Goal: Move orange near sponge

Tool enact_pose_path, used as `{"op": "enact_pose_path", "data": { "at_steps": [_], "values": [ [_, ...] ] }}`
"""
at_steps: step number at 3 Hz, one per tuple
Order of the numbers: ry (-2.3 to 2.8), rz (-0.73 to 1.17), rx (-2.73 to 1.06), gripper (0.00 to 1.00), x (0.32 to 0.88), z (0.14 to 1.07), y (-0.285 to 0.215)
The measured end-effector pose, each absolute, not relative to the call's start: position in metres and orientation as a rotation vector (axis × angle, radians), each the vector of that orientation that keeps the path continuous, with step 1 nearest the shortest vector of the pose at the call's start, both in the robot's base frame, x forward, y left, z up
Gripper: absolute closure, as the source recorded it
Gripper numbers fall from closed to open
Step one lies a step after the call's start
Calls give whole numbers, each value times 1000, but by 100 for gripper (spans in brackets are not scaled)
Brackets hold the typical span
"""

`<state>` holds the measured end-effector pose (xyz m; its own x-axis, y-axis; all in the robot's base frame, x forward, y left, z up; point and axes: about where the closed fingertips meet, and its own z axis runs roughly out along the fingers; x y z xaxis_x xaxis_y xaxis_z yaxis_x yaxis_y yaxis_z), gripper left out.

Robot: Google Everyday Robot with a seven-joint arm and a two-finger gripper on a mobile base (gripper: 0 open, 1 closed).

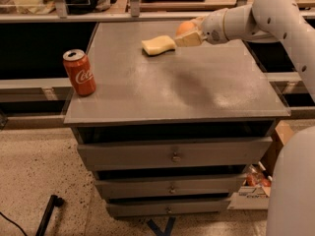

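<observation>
The orange [185,27] sits between the cream-coloured fingers of my gripper [189,33] near the back edge of the grey cabinet top [177,90], a little right of centre. The gripper looks shut on it, and the near finger hides its lower part. The orange is held above the top. The pale yellow sponge [158,45] lies flat on the top just left of the gripper, a small gap away from the finger. My white arm [256,18] reaches in from the right.
A red Coca-Cola can [79,73] stands upright near the top's left front corner. The cabinet has drawers [172,154] below. A shelf with railings [133,4] runs behind the top. A black rod [48,213] lies on the floor at lower left.
</observation>
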<state>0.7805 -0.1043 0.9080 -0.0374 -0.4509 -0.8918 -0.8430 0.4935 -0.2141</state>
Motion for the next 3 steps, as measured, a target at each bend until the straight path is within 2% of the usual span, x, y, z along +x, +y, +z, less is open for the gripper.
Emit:
{"op": "enact_pose_path", "data": {
  "at_steps": [3],
  "values": [
    [1668, 542, -1141, 100, 774, 883, -90]
  ]
}}
